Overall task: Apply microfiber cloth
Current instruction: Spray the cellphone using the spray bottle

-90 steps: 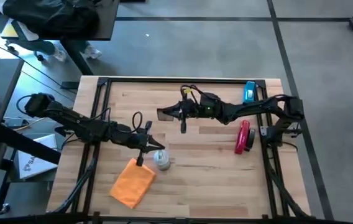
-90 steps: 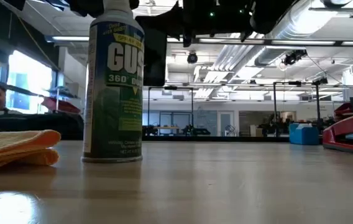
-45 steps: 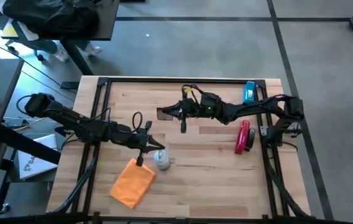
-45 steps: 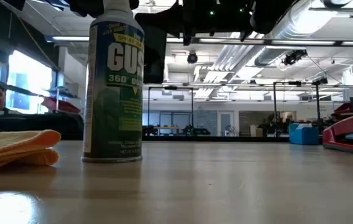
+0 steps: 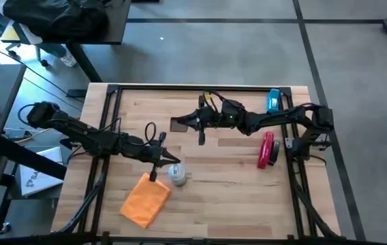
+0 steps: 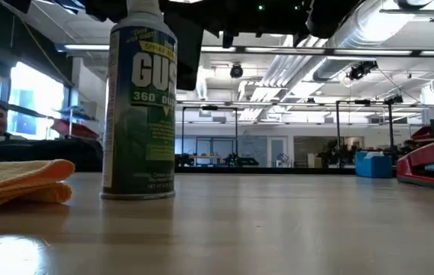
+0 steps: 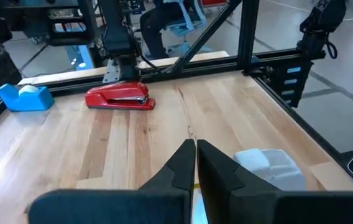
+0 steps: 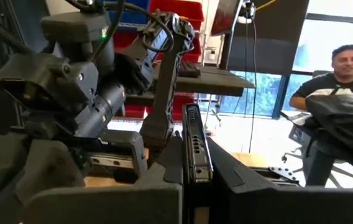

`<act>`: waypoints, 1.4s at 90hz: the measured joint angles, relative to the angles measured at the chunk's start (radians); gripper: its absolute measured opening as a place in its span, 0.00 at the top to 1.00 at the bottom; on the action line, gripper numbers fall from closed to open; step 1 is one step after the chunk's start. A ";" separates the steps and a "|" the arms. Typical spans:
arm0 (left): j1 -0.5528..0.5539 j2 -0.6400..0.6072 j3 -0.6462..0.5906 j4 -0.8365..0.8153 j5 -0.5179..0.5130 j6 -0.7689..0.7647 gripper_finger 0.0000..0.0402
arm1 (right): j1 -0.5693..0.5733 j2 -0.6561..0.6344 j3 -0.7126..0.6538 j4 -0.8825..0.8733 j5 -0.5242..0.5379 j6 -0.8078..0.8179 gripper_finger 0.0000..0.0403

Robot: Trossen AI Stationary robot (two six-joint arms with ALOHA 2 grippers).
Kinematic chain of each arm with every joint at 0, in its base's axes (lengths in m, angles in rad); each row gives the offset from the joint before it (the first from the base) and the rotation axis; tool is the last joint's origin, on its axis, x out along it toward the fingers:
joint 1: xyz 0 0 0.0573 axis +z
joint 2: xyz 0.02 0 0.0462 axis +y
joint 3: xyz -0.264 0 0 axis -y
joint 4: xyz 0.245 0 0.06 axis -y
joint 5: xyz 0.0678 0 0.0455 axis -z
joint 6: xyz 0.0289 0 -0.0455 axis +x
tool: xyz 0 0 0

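Over the middle of the bench (image 5: 234,177), toward its far side, the right end effector (image 5: 192,124) is clamped on a black phone (image 5: 180,125), held edge-up and clear of the wood; the right wrist view shows the slim phone pinched between the two dark fingers. Held aloft like that, its flat faces are open to a wipe.

The orange cloth (image 5: 145,198) lies folded on the near left part of the bench, untouched. Just to its right stands a spray can (image 5: 177,175), upright. The left end effector (image 5: 157,171) hangs above the far edge of the cloth, beside the can, its fingers pressed together on nothing, as the left wrist view shows.

At the right side, well apart from the work, lie a red stapler (image 5: 268,150) and a blue tape dispenser (image 5: 274,101).

Judging by this layout, the left arm's next job is to open, drop onto the cloth and bring it to the phone.
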 joint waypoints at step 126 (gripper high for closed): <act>-0.005 0.005 -0.003 0.017 -0.005 0.007 1.00 | 0.049 0.112 0.002 0.095 -0.103 0.116 1.00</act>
